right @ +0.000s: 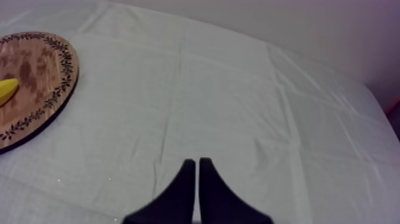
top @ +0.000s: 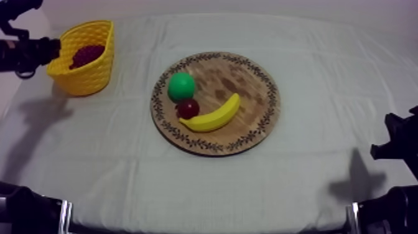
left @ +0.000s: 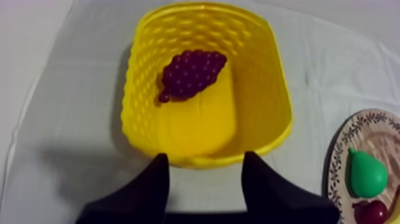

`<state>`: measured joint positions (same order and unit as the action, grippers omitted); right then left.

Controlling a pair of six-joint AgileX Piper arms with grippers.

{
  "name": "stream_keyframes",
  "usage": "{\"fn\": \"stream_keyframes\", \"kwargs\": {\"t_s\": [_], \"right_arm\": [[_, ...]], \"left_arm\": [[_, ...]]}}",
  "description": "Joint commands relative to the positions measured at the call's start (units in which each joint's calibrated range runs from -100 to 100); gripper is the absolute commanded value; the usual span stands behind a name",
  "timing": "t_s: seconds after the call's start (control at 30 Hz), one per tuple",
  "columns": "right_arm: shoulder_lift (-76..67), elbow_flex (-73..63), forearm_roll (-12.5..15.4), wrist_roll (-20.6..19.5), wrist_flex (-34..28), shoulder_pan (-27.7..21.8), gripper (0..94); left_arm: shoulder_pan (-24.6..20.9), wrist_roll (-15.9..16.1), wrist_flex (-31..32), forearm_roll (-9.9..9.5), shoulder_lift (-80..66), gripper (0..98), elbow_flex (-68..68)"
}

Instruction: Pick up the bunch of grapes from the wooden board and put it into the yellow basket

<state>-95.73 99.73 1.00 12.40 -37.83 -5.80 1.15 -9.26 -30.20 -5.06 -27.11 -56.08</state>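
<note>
The bunch of grapes (left: 191, 74) lies inside the yellow basket (top: 81, 79), at ten o'clock on the surface (top: 311, 187), so the placing looks done. All that is left, I judge, is for the arm to draw clear. The left tool (left: 206, 158) hangs at the basket's nine o'clock side, spread wide and empty. The right tool (right: 197, 162) is pinched narrow, holding nothing. Count: one bunch, one basket, one wooden board (top: 252, 78), one pear (top: 181, 86), one small red fruit (top: 188, 109), one banana (top: 214, 116).
</note>
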Motion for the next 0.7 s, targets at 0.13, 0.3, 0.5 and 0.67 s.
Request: {"fn": "stream_keyframes", "kwargs": {"t_s": [0.13,0.3,0.5,0.67], "right_arm": [[-0.02,0.04,0.00,-0.02,0.00,-0.02,0.2],[-0.02,0.04,0.00,-0.02,0.00,-0.02,0.2],[-0.02,0.04,0.00,0.00,0.00,-0.02,0.2],[-0.02,0.04,0.00,-0.02,0.00,-0.02,0.2]], "left_arm": [[0.04,-1.35,-0.20,-0.22,-16.40,33.6,-14.09],[0.04,-1.87,-1.04,-0.19,-26.55,26.6,-21.55],[0.12,-2.11,-3.93,-0.08,-38.06,19.1,-28.60],[0.14,-0.94,-6.39,-0.05,-46.86,7.7,-34.11]]}}
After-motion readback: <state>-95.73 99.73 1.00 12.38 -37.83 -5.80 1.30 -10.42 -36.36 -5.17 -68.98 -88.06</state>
